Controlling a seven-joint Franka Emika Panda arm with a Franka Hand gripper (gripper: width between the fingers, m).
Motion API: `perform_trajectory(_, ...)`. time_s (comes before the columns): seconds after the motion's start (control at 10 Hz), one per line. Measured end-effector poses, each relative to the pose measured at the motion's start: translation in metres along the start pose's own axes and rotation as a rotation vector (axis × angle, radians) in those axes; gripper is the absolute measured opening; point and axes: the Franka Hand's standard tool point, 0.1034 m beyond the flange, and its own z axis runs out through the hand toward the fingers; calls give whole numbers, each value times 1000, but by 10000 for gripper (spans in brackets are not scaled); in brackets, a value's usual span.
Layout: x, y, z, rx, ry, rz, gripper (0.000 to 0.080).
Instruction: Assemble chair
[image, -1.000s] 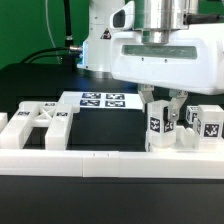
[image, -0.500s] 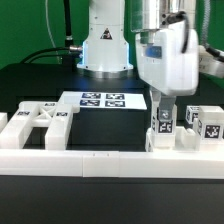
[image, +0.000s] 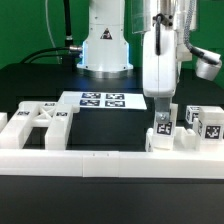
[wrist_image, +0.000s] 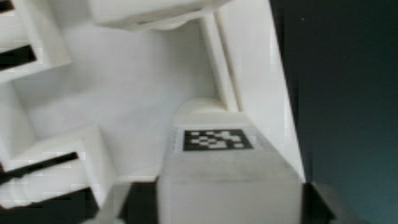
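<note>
1. The black surface (image: 30, 80) filled the exterior view, and the arm (image: 160, 55) stood tall at its twelve-o'clock edge.
2. Along six o'clock ran the long white border rail (image: 100, 162). The marker board (image: 105, 100) lay flat near the centre, well apart from the action.
3. Chair parts waited in a row behind the rail: the slotted panel (image: 40, 122) out at eight o'clock, the end block (image: 207, 122) at three o'clock.
4. And there was the piece in play! The tagged post (image: 162, 130) stood upright at four o'clock, close behind the rail and just beside the end block.
5. The claw (image: 163, 108) sat right over that post, pointing straight down, and the wrist view had the post's tagged face close in front of the camera. Clamped or slack? Clamped, because the fingers were closed on the post.
6. The danger, by my reckoning: a shallow or off-centre pinch would let the post twist or drop on lifting. Any sideways drift would knock the end block or jam the post against the rail.
</note>
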Motion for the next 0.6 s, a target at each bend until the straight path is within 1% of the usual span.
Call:
perform_trajectory(0.1,0,1,0,-6,4,-97,453)
perform_trajectory(0.2,-2,1,-1,-14,1,-209,601)
perform_trajectory(0.3,-4,1,-1,-15,5,-342,635)
perform_trajectory(0.6,-3,1,-1,-18,6,-610,649)
